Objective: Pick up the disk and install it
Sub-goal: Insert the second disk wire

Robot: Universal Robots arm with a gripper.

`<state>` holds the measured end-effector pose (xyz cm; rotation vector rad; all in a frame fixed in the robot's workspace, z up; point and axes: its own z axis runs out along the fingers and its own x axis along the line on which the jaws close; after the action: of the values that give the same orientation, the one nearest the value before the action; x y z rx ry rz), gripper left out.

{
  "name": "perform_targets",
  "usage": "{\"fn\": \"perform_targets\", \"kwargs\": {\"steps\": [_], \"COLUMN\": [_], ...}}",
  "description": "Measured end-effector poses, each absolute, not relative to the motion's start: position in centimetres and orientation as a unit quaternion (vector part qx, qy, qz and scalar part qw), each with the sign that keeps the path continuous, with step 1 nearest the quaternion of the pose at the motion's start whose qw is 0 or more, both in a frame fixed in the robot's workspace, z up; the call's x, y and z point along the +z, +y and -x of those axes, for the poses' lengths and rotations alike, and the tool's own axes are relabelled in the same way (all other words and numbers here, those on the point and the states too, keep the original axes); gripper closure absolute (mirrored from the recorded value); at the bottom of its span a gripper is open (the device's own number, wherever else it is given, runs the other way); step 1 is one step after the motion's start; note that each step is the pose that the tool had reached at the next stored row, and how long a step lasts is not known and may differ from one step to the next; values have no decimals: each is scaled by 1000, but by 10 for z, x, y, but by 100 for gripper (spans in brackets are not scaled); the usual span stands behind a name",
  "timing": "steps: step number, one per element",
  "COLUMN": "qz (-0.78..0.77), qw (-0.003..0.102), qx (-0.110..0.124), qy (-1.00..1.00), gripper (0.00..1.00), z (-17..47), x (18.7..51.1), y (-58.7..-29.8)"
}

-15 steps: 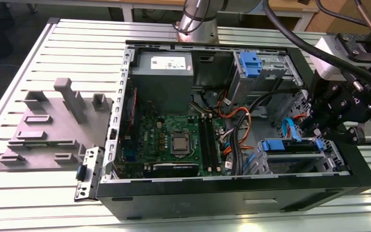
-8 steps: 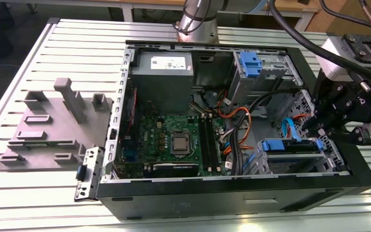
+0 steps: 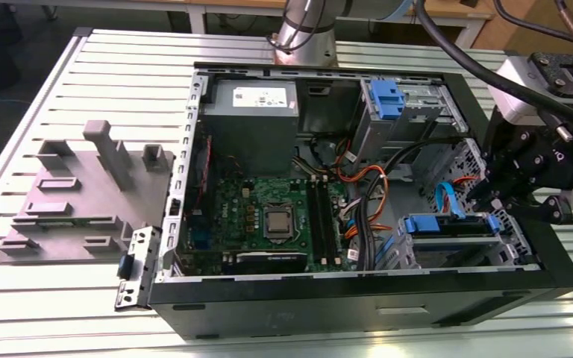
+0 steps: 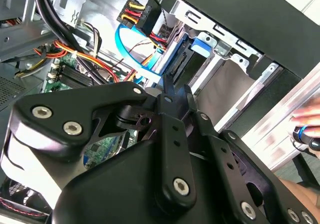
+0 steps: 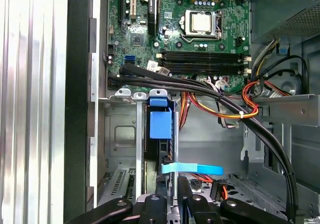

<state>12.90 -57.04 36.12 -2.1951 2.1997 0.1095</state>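
End effector (image 4: 171, 91) is seen lowered inside the open computer case (image 3: 366, 298), at the exterior view's right, close above the lower drive bay; whether it is clenched or released cannot be told. From the exterior view's left, a grey moulded fixture (image 3: 77, 194) is found on the slatted worktop (image 3: 27, 313), then the case with its motherboard (image 3: 266, 216) and grey power-supply box (image 3: 250, 112), then a bare blue bracket (image 3: 386, 97) in the upper bay. The disk (image 3: 451, 237) is seen already within the lower bay near the case's front wall, its blue rail showing, with the end effector just beside it. The installing step is judged to be in hand, pick-up being done. Seating is judged to call for a straight push along the bay guides, with the flat blue cable (image 5: 192, 169) and the wire bundles kept clear.
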Motion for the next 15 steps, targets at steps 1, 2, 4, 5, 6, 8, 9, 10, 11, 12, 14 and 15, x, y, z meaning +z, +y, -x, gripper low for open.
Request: {"fn": "perform_targets", "kwargs": {"steps": [1, 2, 4, 5, 6, 8, 9, 10, 11, 12, 14, 15], "qz": [706, 706, 706, 706, 706, 706, 706, 706, 706, 706, 706, 706], "qw": [16, 16, 16, 16, 16, 16, 16, 16, 16, 16, 16, 16], "qx": [35, 35, 35, 35, 35, 35, 35, 35, 35, 35, 35, 35], "qy": [707, 707, 707, 707, 707, 707, 707, 707, 707, 707, 707, 707], "gripper": [76, 76, 76, 76, 76, 76, 76, 76, 76, 76, 76, 76], "z": [-129, -129, -129, -129, -129, -129, -129, -129, -129, -129, -130, -131], "x": [361, 361, 361, 361, 361, 361, 361, 361, 361, 361, 361, 361], "y": [-570, -570, -570, -569, -567, -563, -561, -559, -558, -556, -553, -551]}}
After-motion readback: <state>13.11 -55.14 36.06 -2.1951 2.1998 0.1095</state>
